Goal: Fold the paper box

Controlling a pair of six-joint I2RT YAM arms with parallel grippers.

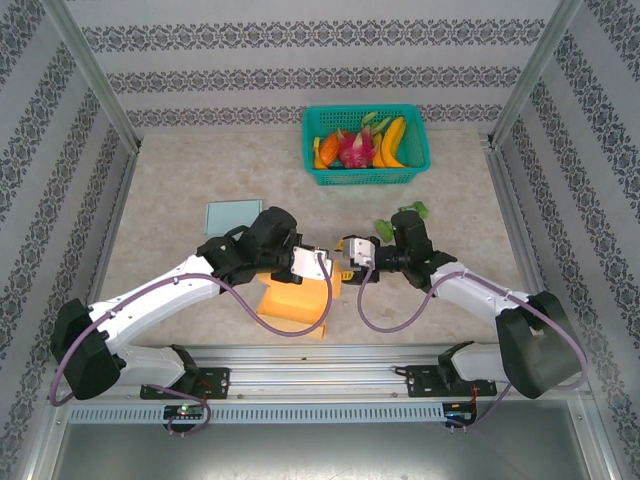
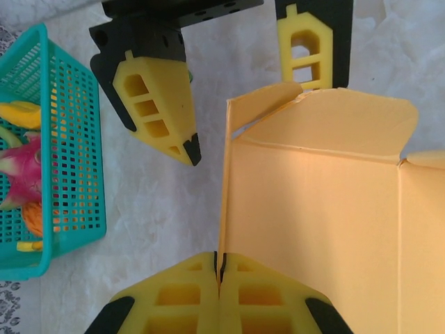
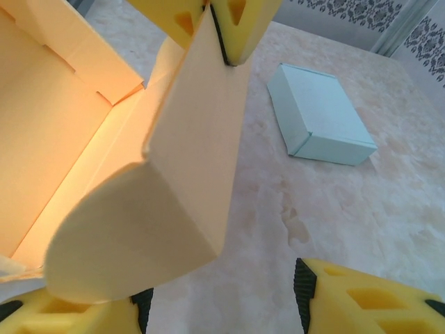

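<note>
The orange-yellow paper box (image 1: 290,303) is glowing at the near side, the teal plastic mesh basket (image 1: 365,176) is standing far, and the pale blue flat cardboard box (image 1: 233,215) is lying left.

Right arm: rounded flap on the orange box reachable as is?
Likely yes: right gripper is open, rounded flap right at its fingers; left gripper pinches the box at its far edge, out of the way.
</note>
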